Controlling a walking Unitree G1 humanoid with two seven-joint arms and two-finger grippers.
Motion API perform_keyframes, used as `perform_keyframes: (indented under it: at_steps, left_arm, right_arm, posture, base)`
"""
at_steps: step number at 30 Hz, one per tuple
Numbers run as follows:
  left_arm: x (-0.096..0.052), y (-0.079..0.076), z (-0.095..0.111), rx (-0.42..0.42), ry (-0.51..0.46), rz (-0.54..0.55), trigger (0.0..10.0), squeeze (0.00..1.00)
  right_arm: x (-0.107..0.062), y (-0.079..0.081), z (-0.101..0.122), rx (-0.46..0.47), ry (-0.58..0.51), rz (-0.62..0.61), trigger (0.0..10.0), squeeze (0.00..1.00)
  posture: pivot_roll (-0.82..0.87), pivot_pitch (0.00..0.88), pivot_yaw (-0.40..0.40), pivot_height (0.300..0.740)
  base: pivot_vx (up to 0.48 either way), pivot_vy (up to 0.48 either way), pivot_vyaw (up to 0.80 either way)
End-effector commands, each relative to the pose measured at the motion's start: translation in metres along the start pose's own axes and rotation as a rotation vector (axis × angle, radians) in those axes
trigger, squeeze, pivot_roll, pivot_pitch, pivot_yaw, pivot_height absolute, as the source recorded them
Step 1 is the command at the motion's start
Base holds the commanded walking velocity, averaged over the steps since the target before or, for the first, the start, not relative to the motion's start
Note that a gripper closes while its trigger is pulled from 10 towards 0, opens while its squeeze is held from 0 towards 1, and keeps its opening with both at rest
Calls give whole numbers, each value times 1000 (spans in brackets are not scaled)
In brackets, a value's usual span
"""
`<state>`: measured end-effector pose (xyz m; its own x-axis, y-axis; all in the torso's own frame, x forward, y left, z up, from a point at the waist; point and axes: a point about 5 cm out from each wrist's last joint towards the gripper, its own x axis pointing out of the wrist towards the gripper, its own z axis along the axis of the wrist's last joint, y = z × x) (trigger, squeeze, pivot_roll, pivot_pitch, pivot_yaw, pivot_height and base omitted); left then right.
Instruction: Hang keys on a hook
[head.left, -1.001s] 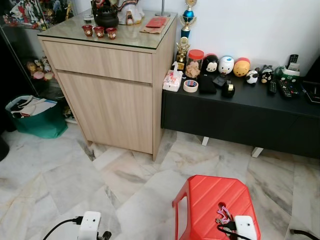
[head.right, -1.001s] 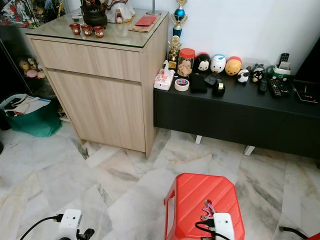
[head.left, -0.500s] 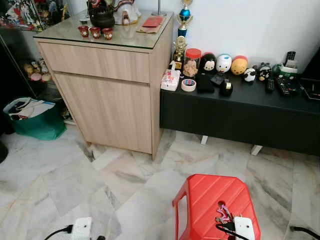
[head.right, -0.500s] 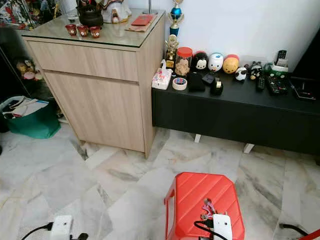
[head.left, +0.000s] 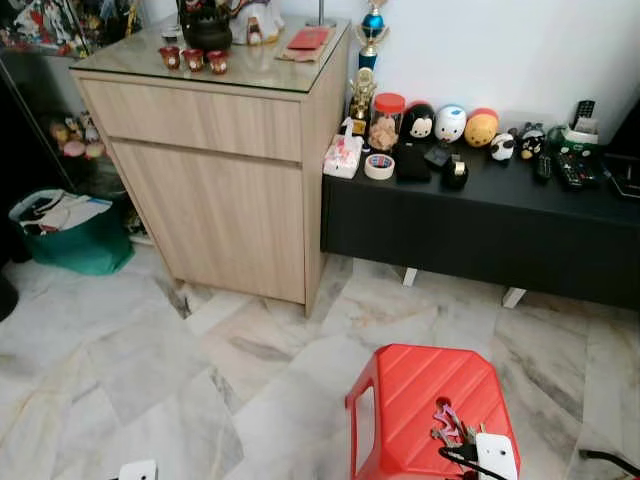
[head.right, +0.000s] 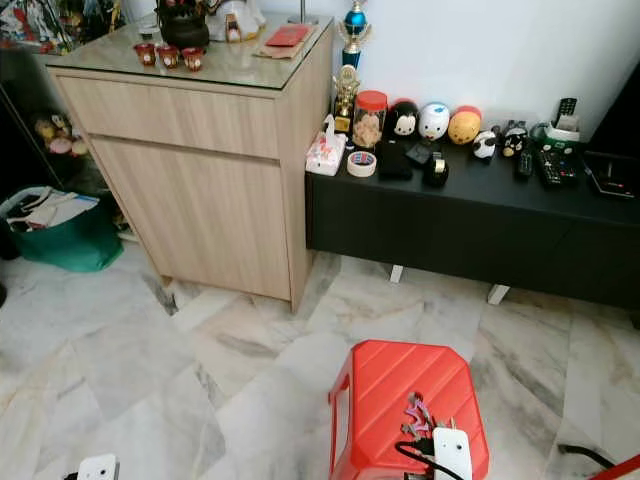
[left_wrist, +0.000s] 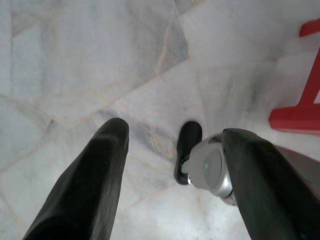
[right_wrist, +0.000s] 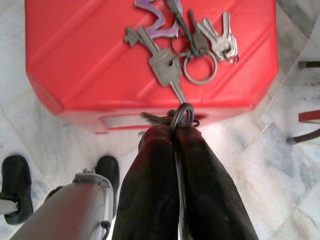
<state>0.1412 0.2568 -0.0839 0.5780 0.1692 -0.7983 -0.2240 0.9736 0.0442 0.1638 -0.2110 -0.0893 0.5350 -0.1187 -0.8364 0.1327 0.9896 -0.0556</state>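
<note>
A bunch of keys (right_wrist: 181, 44) with a purple tag lies on the top of a red plastic stool (head.left: 410, 392), low in the eye views. My right gripper (right_wrist: 175, 131) hangs over the stool's near edge, shut on a metal ring (right_wrist: 183, 114) linked to the bunch. The keys (head.left: 447, 425) also show in the left eye view beside my right wrist's white box (head.left: 496, 456). My left gripper (left_wrist: 172, 137) is low over the marble floor, open, with nothing between its fingers.
A light wooden cabinet (head.left: 215, 160) with a glass top stands at the back left. Beside it a low black bench (head.left: 480, 215) carries toys, tape and remotes. A green bag (head.left: 68, 235) sits at far left. My own black foot (left_wrist: 188, 150) stands on the floor.
My left arm has dropped lower and almost out of the eye views. The right gripper stays at the keys on the stool. The camera has shifted slightly.
</note>
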Motion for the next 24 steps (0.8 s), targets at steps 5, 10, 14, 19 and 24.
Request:
perform_keyframes:
  at_steps: [5, 10, 14, 19, 24]
  left_arm:
    - [-1, -8, -10, 9, 37, -19, 10000, 0]
    - [-1, -11, -12, 11, 44, -21, 10000, 0]
    - [-1, -11, -13, 10, 47, -21, 10000, 0]
    - [-1, -15, -14, 14, 52, -30, 10000, 0]
    - [-1, -16, -14, 17, 53, -34, 10000, 0]
  right_arm:
    - [0, -3, -1, -10, 6, -1, 10000, 0]
    - [-1, -4, -2, -12, 10, -4, 10000, 0]
    - [-1, -4, -3, -19, 14, -1, 10000, 0]
    - [-1, -6, -2, -20, 11, 0, 10000, 0]
    - [-1, -6, -2, -19, 12, -2, 10000, 0]
  posture:
    - [29, 0, -48, 740]
    - [34, 0, -56, 740]
    - [36, 0, -59, 740]
    - [31, 0, -60, 740]
    - [34, 0, -62, 740]
  base:
    - [-284, 0, 0]
    - [-294, 0, 0]
    - [-297, 0, 0]
    - [-296, 0, 0]
    - [-297, 0, 0]
